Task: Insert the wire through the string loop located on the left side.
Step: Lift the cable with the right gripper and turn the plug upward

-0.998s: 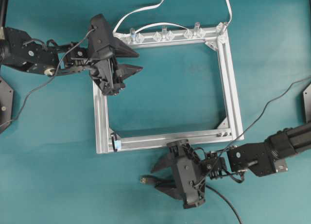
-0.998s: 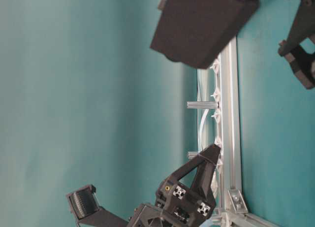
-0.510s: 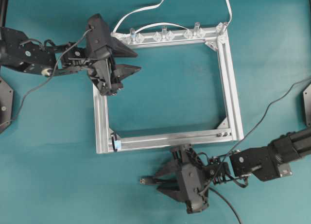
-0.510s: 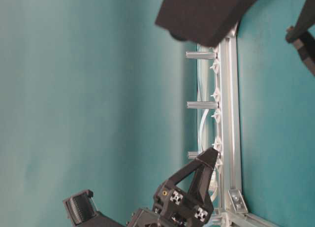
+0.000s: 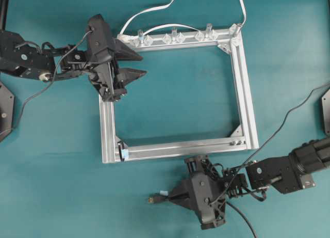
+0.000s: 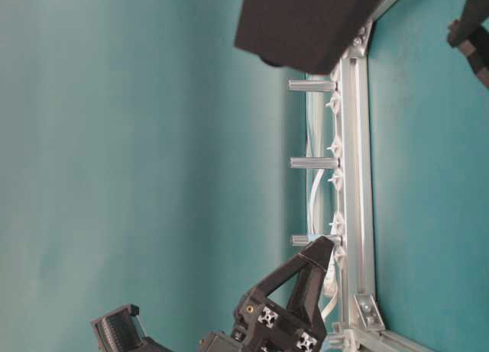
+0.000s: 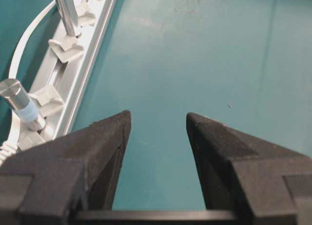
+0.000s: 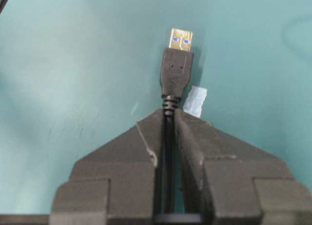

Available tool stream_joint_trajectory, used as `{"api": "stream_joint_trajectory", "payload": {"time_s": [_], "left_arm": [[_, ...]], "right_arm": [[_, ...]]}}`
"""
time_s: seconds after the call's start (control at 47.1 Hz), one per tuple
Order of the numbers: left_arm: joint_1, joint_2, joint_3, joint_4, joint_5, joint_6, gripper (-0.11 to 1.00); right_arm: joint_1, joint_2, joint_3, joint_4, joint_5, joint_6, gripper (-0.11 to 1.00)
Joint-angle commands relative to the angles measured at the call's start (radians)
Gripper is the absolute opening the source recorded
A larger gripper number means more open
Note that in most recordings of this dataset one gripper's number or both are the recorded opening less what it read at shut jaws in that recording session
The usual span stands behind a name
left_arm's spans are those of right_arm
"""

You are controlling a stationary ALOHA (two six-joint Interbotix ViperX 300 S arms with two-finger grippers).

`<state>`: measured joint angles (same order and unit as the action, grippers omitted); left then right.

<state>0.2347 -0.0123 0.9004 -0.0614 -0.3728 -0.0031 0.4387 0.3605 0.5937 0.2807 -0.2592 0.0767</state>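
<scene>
The wire's black-and-metal USB plug [image 5: 153,199] lies on the teal table below the silver frame [image 5: 107,129], pointing left. My right gripper [image 5: 170,197] is shut on the wire just behind the plug [image 8: 176,71], and its fingers [image 8: 146,137] pinch the thin cable between them. The rest of the wire [image 5: 242,220] trails off towards the bottom edge. The string loop [image 5: 122,151] with its light-blue tab sits at the frame's lower left corner. My left gripper [image 5: 143,65] hovers open over the frame's upper left part, with only table between its fingers [image 7: 109,137].
White cables [image 5: 149,11] run to clear plastic clips [image 5: 172,37] and small posts [image 6: 309,163] on the frame's top rail. A scrap of light-blue tape [image 8: 196,100] lies beside the plug. A thin black lead [image 5: 278,127] crosses the table at right.
My right gripper came down around the wire and closed on it behind the plug. My left gripper drifted slightly left and stayed open.
</scene>
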Motion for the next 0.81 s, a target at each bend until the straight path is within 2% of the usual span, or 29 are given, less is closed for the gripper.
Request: {"api": "stream_joint_trajectory", "payload": {"time_s": [0.0, 0.786], "left_arm": [[-0.003, -0.021, -0.011, 0.003, -0.005, 0.008, 0.53], [-0.055, -0.023, -0.012, 0.003, -0.005, 0.006, 0.53]], "right_arm": [[0.023, -0.008, 0.006, 0.002, 0.034, 0.005, 0.1], [0.009, -0.077, 0.002, 0.0, 0.015, 0.002, 0.1]]}}
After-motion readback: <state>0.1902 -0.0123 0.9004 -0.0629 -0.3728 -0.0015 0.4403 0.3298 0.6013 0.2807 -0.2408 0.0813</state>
